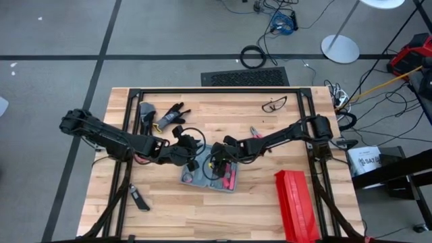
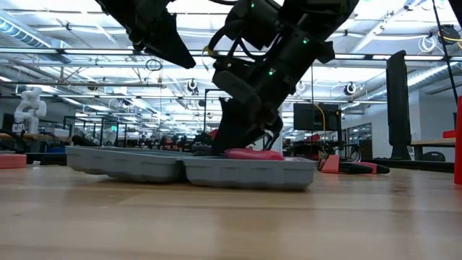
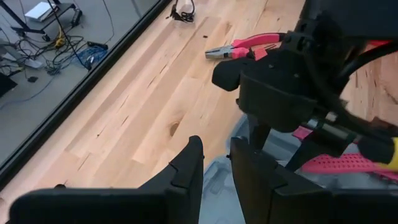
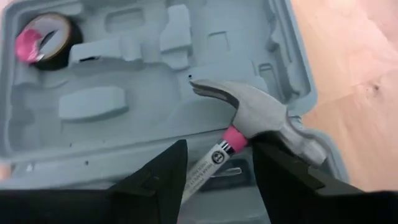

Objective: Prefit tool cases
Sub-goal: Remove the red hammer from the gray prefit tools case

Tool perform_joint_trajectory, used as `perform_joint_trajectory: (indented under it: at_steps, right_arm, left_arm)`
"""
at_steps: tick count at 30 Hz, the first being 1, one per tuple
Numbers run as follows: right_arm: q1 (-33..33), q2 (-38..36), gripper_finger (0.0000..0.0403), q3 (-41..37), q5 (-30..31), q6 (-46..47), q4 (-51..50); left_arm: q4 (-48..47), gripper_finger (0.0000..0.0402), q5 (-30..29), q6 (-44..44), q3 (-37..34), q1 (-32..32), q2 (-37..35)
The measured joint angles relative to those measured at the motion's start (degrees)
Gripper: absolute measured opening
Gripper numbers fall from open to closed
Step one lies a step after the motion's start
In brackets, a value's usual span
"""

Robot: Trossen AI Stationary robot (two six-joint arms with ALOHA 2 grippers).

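High view: the tool case (image 1: 202, 177) lies open near the middle of the worktop (image 1: 202, 216), a little toward the near edge. The left arm stretches in low from the left edge, its left claw (image 1: 191, 154) over the case's far left part. The right arm reaches in from the right edge, bent at the elbow, its right claw (image 1: 217, 162) over the case's right half.
Low view: the case (image 2: 191, 167) rests flat on the worktop (image 2: 231, 224); one dark claw comes down steeply onto a pink handle (image 2: 253, 154) at the case's rim.
Left wrist view: the left claw (image 3: 216, 163) stands narrowly parted, holding nothing, above the case's edge (image 3: 214, 180). Pink pliers (image 3: 239, 50) lie on the wood beyond.
Right wrist view: the right claw (image 4: 217, 163) is closing around a hammer's shaft, the steel head over the grey moulded slots (image 4: 124, 93). A tape roll (image 4: 46, 40) sits in one corner slot.
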Motion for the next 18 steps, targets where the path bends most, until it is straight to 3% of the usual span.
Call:
perform_joint_trajectory:
  at_steps: [5, 10, 18]
  right_arm:
    - [-0.44, 0.22, 0.0129, -0.09, -0.04, 0.05, 1.42]
    - [-0.70, 0.20, 0.0025, -0.13, -0.90, -1.80, 1.51]
    - [-0.54, -3.10, 0.0015, -0.54, -2.14, -4.10, -0.48]
  left_arm:
    - [0.12, 0.0086, -0.05, -0.93, -0.36, 0.00, 0.00]
    - [-0.07, 0.0086, -0.07, -2.26, -1.54, 0.00, 0.00]
    - [-0.02, 0.0086, -0.55, -2.57, -1.84, 0.00, 0.00]
